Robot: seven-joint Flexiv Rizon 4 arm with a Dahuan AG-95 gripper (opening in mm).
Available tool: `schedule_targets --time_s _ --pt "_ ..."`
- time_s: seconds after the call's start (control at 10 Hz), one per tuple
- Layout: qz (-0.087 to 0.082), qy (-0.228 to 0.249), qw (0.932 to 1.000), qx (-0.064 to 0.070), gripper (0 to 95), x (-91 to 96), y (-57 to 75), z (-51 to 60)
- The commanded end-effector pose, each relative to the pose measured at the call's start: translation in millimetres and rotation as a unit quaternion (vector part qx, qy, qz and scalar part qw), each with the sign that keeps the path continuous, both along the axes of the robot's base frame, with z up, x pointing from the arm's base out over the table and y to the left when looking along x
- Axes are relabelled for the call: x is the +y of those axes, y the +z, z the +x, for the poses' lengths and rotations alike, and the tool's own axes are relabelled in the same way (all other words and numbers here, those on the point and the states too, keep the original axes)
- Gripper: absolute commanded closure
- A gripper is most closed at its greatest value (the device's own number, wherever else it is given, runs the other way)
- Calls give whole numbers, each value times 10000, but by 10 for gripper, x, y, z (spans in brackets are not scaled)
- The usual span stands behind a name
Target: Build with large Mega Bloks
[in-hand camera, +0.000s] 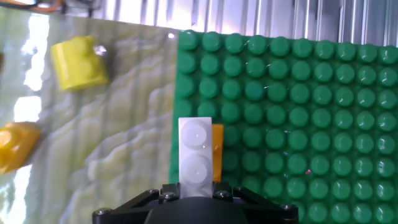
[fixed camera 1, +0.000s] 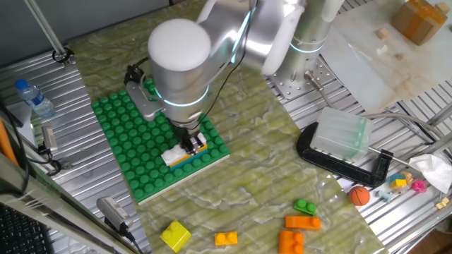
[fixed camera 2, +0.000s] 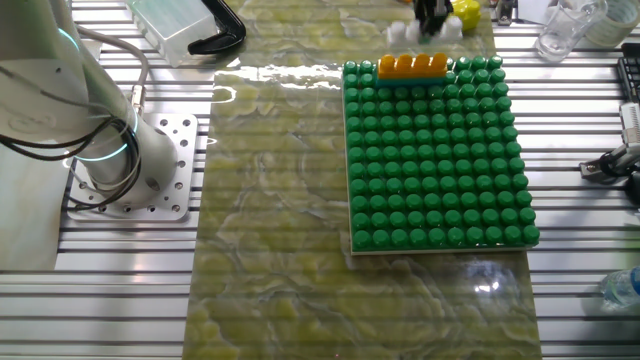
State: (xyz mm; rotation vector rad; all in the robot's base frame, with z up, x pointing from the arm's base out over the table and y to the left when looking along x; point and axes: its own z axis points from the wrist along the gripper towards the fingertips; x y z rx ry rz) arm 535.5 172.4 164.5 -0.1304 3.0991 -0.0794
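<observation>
1. Your black two-finger gripper (fixed camera 1: pixel 189 144) is closed on a white four-stud plastic brick (in-hand camera: pixel 195 152), held just above the edge of the green studded baseplate (fixed camera 1: pixel 123 134).
2. That white brick is held above the long orange four-stud brick (fixed camera 2: pixel 412 66) already seated along the same baseplate edge.
3. Risk: if you press down off the stud grid, it could tilt, jam against the orange brick or slip from the fingers.
4. Spare bricks lie off the baseplate on the marbled green mat (fixed camera 1: pixel 268 183): a yellow chunky brick (fixed camera 1: pixel 174 235) and orange pieces (fixed camera 1: pixel 302 223) toward the mat's near corner.
5. Around the mat you have slatted metal table (fixed camera 2: pixel 120 290), a black clamp (fixed camera 1: pixel 342 164) holding a clear plastic box (fixed camera 1: pixel 342 134), and a water bottle (fixed camera 1: pixel 34 99).
</observation>
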Motion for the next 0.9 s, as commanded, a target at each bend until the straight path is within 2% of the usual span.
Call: schedule_targets --time_s 0.1,0.2,0.4,0.7,0.9 --pt "2 -104 9999 71 950 -23 -21 0" --pt "95 -184 9998 63 950 -42 -58 2" --pt "87 -202 9997 100 950 -61 -98 -6" --pt "81 -151 9998 75 950 -140 -206 -111" --pt "119 -188 9997 100 950 -129 -221 -121"
